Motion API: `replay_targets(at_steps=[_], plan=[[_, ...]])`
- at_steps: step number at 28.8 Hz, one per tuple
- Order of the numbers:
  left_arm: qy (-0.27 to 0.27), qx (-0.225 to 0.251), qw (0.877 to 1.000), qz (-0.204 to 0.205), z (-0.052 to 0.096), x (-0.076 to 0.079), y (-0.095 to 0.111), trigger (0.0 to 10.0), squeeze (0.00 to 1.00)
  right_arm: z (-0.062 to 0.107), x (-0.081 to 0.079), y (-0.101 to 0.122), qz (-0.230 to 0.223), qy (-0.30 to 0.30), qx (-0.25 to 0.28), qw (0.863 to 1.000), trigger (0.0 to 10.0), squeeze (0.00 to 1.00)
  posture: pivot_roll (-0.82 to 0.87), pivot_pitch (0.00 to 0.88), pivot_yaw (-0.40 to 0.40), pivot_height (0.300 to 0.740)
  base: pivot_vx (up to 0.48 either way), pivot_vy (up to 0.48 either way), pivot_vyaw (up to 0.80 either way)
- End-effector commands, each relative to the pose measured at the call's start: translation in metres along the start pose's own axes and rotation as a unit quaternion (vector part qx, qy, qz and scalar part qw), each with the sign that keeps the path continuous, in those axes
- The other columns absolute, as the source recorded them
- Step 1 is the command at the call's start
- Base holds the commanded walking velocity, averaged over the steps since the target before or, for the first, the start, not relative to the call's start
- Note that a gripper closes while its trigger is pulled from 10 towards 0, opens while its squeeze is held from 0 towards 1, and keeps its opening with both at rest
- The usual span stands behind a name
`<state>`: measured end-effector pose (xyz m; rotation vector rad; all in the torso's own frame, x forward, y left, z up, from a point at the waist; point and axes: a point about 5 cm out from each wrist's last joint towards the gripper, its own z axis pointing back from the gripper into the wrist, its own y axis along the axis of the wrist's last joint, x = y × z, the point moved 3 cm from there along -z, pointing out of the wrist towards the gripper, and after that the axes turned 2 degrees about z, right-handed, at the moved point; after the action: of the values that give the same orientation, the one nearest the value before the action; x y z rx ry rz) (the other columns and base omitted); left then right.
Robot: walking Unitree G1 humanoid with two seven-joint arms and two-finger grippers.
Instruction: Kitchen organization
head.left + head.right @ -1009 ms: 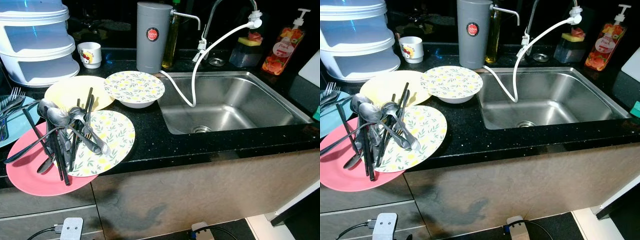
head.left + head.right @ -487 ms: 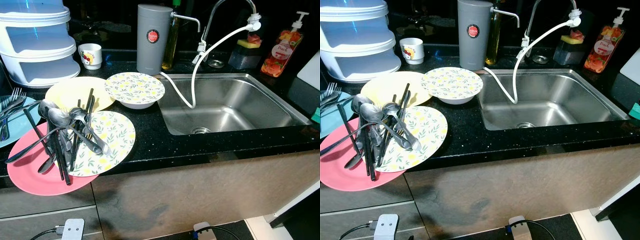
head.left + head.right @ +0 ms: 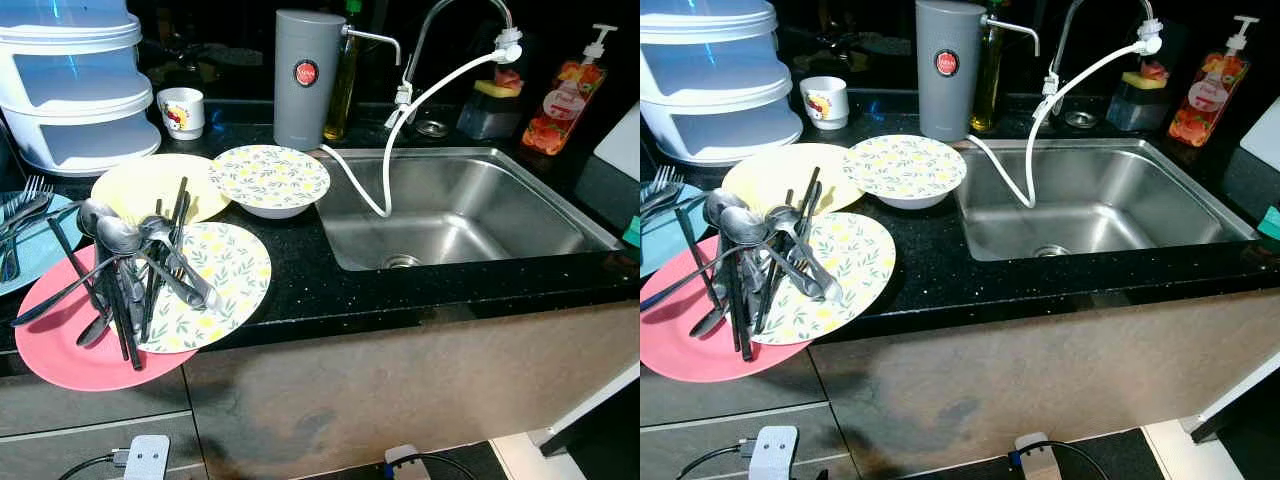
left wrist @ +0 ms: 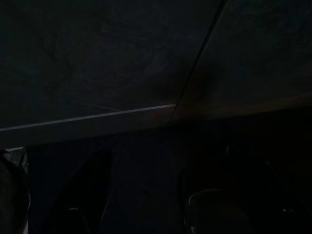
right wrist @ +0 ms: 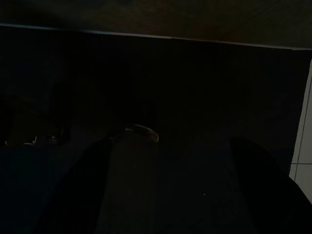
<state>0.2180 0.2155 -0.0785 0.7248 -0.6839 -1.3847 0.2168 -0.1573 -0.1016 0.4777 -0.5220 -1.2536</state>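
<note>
1. A round pink plate (image 3: 60, 345) lies flat at the black counter's front left edge.
2. A round white plate with yellow lemon print (image 3: 222, 280) overlaps it.
3. A heap of steel spoons and black-handled cutlery (image 3: 130, 270) lies across both.
4. A plain pale-yellow plate (image 3: 135, 180) sits behind.
5. A lemon-print bowl (image 3: 269, 178) rests beside the sink.
6. A light-blue plate (image 3: 25, 260) holds forks (image 3: 22, 200).

A steel sink (image 3: 470, 215) is set in a black counter (image 3: 330, 285). A white hose (image 3: 395, 130) hangs from the tap (image 3: 440, 20) into the basin. Behind stand a grey canister (image 3: 300, 75), an oil bottle (image 3: 342, 85), a soap bottle (image 3: 565, 100) and a sponge holder (image 3: 490, 105). In front of the floor is part of the robot's right arm.
</note>
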Motion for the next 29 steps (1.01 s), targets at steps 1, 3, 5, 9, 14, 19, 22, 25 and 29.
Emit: replay_targets(at_steps=[1,3,5,9,14,19,22,25,29], plan=[[-0.002,-0.019,1.0,0.003,0.002,0.002,-0.01,10.0,0.0,0.001,0.002,-0.007,0.003,-0.003,-0.013,1.0,10.0,0.0,0.08,0.088,-0.06,0.74,0.0,0.0,0.0],[-0.001,-0.02,1.0,0.003,0.002,0.002,-0.011,10.0,0.0,0.001,0.002,-0.007,0.003,-0.003,-0.014,1.0,10.0,0.0,0.08,0.088,-0.06,0.74,0.0,0.0,0.0],[0.0,-0.02,1.0,0.003,0.003,0.001,-0.011,10.0,0.0,0.001,0.003,-0.007,0.008,-0.003,-0.015,1.0,10.0,0.0,0.08,0.09,-0.066,0.74,0.0,0.0,0.0],[0.003,-0.019,1.0,0.003,0.004,0.0,-0.012,10.0,0.0,0.001,0.003,-0.009,0.013,-0.004,-0.019,1.0,10.0,0.0,0.09,0.09,-0.068,0.74,0.0,0.0,0.0],[0.006,-0.022,1.0,0.004,0.006,-0.002,-0.016,10.0,0.0,0.001,0.001,-0.01,0.024,-0.001,-0.019,1.0,10.0,0.0,0.08,0.092,-0.067,0.74,0.0,0.0,0.0],[0.001,-0.026,1.0,-0.001,0.007,-0.002,-0.019,10.0,0.0,0.002,0.001,-0.01,0.028,-0.003,-0.017,0.999,10.0,0.0,0.07,0.102,-0.061,0.74,0.0,0.0,0.0],[0.001,-0.027,1.0,-0.001,0.007,-0.001,-0.019,10.0,0.0,0.002,0.001,-0.011,0.029,0.001,-0.019,0.999,10.0,0.0,0.07,0.106,-0.058,0.74,0.0,0.0,0.0],[0.0,-0.026,1.0,-0.002,0.007,0.0,-0.018,10.0,0.0,0.002,0.003,-0.015,0.037,-0.003,-0.025,0.999,10.0,0.0,0.07,0.11,-0.056,0.74,0.0,0.0,0.0],[-0.002,-0.025,1.0,-0.003,0.006,0.001,-0.017,10.0,0.0,0.003,0.002,-0.018,0.037,0.0,-0.027,0.999,10.0,0.0,0.08,0.116,-0.055,0.74,0.0,0.0,0.0]])
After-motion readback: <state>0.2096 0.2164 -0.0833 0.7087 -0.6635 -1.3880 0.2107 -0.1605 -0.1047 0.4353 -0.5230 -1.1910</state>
